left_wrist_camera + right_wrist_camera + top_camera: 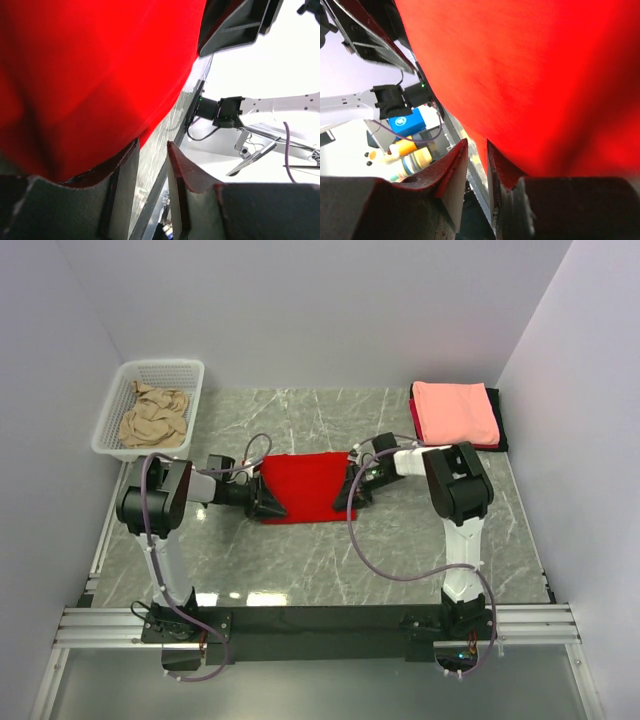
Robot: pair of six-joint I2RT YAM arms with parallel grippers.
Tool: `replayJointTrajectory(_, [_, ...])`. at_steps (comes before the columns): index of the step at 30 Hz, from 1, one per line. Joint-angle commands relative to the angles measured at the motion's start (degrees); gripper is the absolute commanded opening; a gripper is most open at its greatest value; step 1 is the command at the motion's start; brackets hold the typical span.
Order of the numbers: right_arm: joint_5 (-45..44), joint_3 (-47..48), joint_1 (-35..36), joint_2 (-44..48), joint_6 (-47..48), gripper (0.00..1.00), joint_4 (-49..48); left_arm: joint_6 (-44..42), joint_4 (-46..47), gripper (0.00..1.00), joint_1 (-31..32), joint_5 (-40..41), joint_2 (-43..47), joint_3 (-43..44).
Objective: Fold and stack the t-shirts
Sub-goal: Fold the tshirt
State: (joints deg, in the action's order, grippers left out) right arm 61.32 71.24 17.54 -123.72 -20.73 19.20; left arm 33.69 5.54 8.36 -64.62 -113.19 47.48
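A bright red t-shirt point(305, 485) lies folded into a rectangle at the table's middle. My left gripper point(268, 502) is at its left edge and my right gripper point(345, 495) at its right edge, both low on the table. In the left wrist view the red cloth point(100, 75) lies against one finger, and the left gripper point(153, 145) has a narrow empty gap between its jaws. In the right wrist view the red cloth point(545, 75) lies against one finger of the right gripper point(476, 144), whose jaws are also slightly apart with nothing between them. A tan shirt point(155, 415) lies crumpled in the basket.
The white mesh basket point(190, 365) stands at the back left. At the back right a folded salmon-pink shirt point(455, 412) lies on a stack, with black cloth point(498, 420) and a dark red edge point(413, 415) showing beneath. Grey walls close in on three sides.
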Motion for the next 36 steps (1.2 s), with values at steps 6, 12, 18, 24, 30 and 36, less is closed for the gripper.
replayJointTrajectory(6, [-8.7,-3.3,-2.3,8.0,18.0,0.29,16.6,-14.8,-15.1,0.38,-1.2,0.1,10.8,1.1])
replayJointTrajectory(12, [-11.0,-3.7,-4.2,10.5,22.9,0.28,24.3,-23.4,-24.1,0.41,0.9,4.7,18.3,11.4])
replayJointTrajectory(18, [-11.4,-5.7,-12.3,22.6,12.1,0.38,13.8,-42.7,-21.1,0.45,17.2,31.4,24.9,14.0])
replayJointTrajectory(24, [-15.2,-6.8,-16.0,24.3,3.9,0.5,7.4,-53.5,-10.6,0.47,29.6,40.7,24.3,9.8])
replayJointTrajectory(30, [-16.2,-6.6,-16.1,22.3,1.2,0.54,6.2,-61.3,1.2,0.47,37.4,46.6,18.9,7.3])
replayJointTrajectory(36, [-17.3,-8.8,-16.0,22.5,-1.4,0.64,4.5,-65.2,5.4,0.45,40.7,47.6,13.0,8.2])
